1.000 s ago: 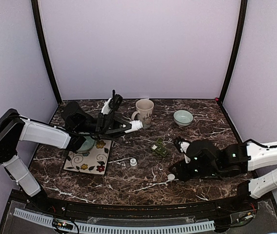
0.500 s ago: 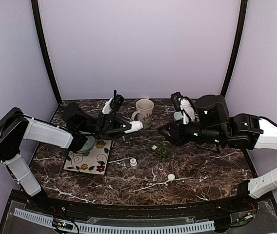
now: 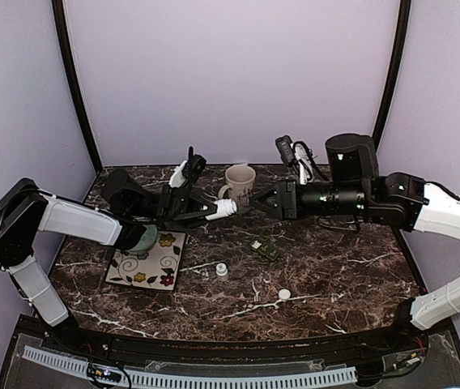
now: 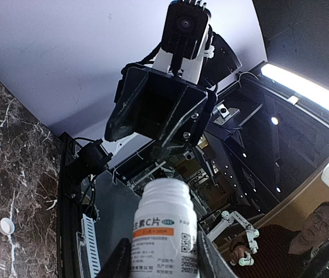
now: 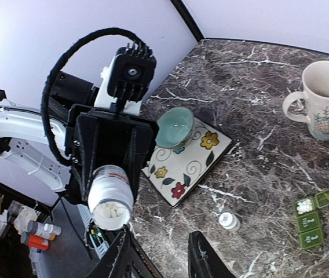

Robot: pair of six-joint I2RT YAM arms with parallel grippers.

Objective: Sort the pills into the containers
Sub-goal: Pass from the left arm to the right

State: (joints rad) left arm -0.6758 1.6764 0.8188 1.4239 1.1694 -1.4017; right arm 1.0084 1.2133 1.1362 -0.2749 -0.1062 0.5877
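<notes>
- Grips a white pill bottle (image 3: 225, 210) between the closed fingers of the left gripper (image 4: 163, 255), level above the table (image 3: 335, 267), open mouth toward the right gripper (image 5: 161, 255).
- Shows white pills inside that mouth.
- Hangs the right gripper in the air near the mug (image 3: 240, 186), fingers apart and empty.
- Leaves the dark green pill box (image 3: 266, 245) flat on the marble, in front of the mug and right of the floral plate (image 3: 153, 267), the end compartment nearer the mug open with white pills inside.
</notes>
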